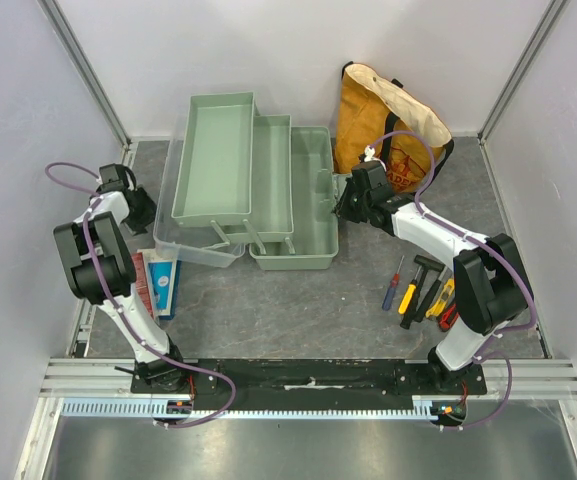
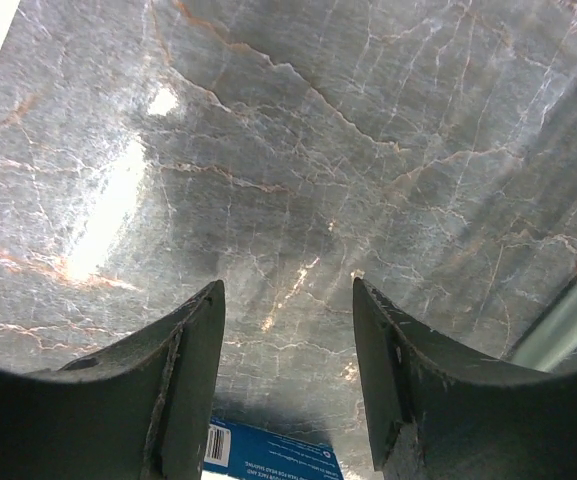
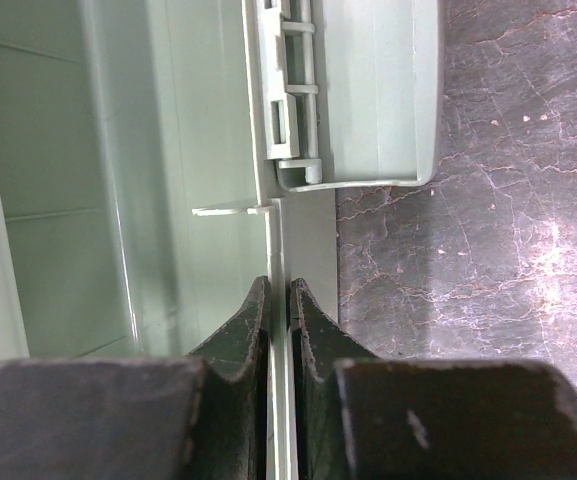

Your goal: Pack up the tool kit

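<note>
Right gripper is pinched narrow on the thin right-hand wall of the toolbox, 1 finger on each side of the rim. That sage-green box sits open at the back-centre of the table. Its 2 cantilever trays are fanned out to the left above the clear lid, and every compartment in view looks bare. Hand tools lie in a loose cluster on the table to the right front of the box, well apart from it. Left gripper hangs with jaws wide and nothing between them, over bare table near the red and blue packets. A mustard tote bag stands to the right of the box, at the back.

By my judgement no tool is packed yet; the box is being steadied or positioned. The next move calls for releasing the wall, or bracing with it, and fetching 1 tool from the cluster.
</note>
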`<state>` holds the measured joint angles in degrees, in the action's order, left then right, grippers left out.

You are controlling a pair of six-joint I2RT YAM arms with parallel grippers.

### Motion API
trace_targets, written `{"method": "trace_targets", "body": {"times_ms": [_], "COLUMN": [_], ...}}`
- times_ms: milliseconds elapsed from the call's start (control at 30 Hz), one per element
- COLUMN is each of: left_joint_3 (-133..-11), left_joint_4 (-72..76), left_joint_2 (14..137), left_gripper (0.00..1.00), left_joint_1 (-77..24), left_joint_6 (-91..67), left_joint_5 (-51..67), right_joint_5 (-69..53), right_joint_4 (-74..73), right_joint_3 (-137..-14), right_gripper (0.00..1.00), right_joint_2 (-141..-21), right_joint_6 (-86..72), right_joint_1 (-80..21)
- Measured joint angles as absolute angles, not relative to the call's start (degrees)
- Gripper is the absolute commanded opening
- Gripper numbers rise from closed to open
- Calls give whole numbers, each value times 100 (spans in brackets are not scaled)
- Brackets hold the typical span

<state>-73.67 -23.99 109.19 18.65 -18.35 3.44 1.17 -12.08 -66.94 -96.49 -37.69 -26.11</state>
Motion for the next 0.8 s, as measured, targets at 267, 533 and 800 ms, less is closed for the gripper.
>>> {"method": "trace_targets", "body": {"times_ms": [267,533,800], "left_joint_3": [-7367,-7540,-8204], "left_joint_4": [-2373,-2655,-3059], "left_joint_2": [10873,10438,9797], "left_gripper": [60,64,84], "left_joint_1": [1890,1890,1890], "left_joint_6": [-1833,-1885,-1931], "left_joint_5": [154,-589,-729], "right_joint_5": [115,108,233], "right_joint_4": [-1205,-1680,-1981], "right_joint_3": [-6694,-6947,-7946], "right_gripper": [21,45,61], "right_joint_2": [-9653,-9677,-9612], "right_joint_6": [-3787,-3747,-3568], "right_joint_1": [-2611,-2604,-2482]}}
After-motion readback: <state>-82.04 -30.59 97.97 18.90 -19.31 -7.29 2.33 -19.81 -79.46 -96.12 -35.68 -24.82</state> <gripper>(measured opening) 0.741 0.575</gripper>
